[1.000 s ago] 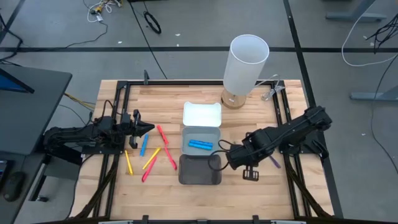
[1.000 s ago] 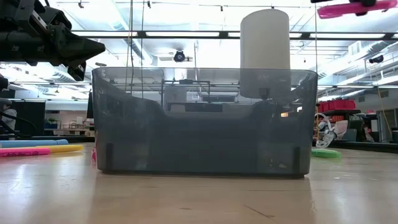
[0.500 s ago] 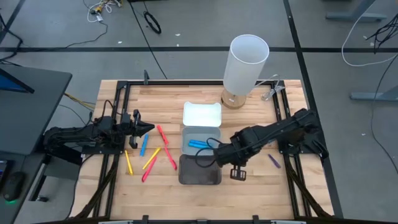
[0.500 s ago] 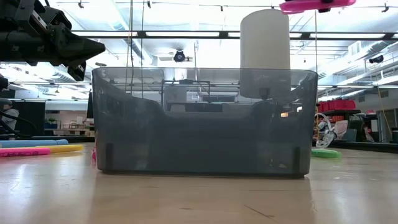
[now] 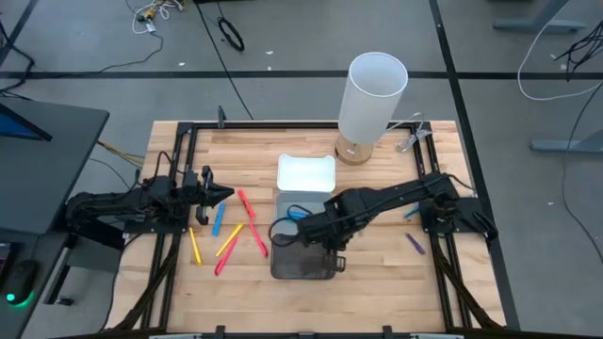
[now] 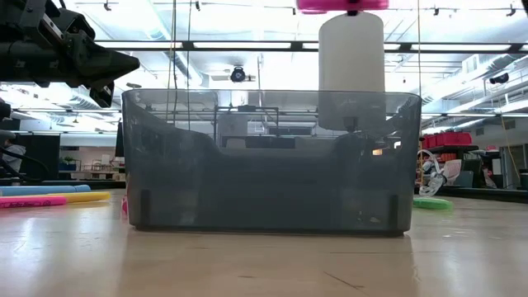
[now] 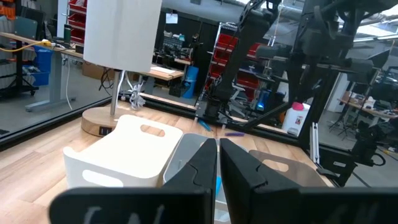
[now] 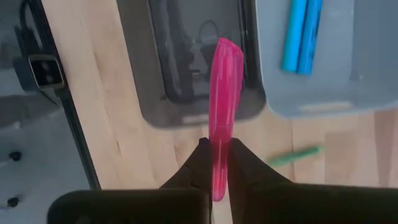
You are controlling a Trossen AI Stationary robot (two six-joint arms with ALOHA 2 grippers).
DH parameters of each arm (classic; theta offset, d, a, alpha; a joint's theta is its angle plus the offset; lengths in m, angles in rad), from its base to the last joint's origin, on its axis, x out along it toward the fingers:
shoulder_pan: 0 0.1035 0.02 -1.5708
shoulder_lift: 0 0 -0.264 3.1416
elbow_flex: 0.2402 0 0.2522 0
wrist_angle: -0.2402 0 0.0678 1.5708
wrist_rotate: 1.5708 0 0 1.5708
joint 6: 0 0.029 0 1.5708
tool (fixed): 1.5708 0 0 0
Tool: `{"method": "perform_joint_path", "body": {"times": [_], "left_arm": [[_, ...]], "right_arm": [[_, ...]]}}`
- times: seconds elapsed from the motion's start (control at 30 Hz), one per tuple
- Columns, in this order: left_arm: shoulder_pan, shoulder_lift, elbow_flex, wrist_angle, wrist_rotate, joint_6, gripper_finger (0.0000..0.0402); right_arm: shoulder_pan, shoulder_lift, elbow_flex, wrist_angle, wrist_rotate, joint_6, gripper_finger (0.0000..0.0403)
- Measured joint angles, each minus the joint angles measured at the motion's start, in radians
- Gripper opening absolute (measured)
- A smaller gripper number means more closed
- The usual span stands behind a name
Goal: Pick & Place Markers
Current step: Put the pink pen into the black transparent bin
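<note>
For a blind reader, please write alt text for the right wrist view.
The right gripper holds a pink marker above a dark grey tray on the wooden table. Two blue markers lie in a lighter grey tray; a green marker lies on the table.

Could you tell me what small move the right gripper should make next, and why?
Probably lower a little and open. The right gripper is shut on the pink marker and hangs above the dark grey tray, which looks empty, while two blue markers lie in the lighter tray beside it.
</note>
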Motion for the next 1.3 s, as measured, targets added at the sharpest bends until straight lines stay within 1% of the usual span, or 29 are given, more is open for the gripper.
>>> {"method": "perform_joint_path", "body": {"times": [0.27,0.6,0.83,1.07,1.3], "left_arm": [[0.0,0.0,0.0,0.0,0.0,0.0,0.0023],[0.0,0.0,0.0,0.0,0.0,0.0,0.0023],[0.0,0.0,0.0,0.0,0.0,0.0,0.0023],[0.0,0.0,0.0,0.0,0.0,0.0,0.0023],[0.0,0.0,0.0,0.0,0.0,0.0,0.0023]], "right_arm": [[-0.027,0.086,0.097,0.012,0.0,-0.023,0.0014],[-0.036,0.092,0.101,0.02,0.008,-0.034,0.0014],[-0.035,0.093,0.009,0.142,0.004,-0.032,0.0014],[-0.035,0.094,-0.095,0.213,-0.004,-0.033,0.0014],[-0.035,0.093,-0.193,0.323,-0.017,-0.036,0.0014]]}}
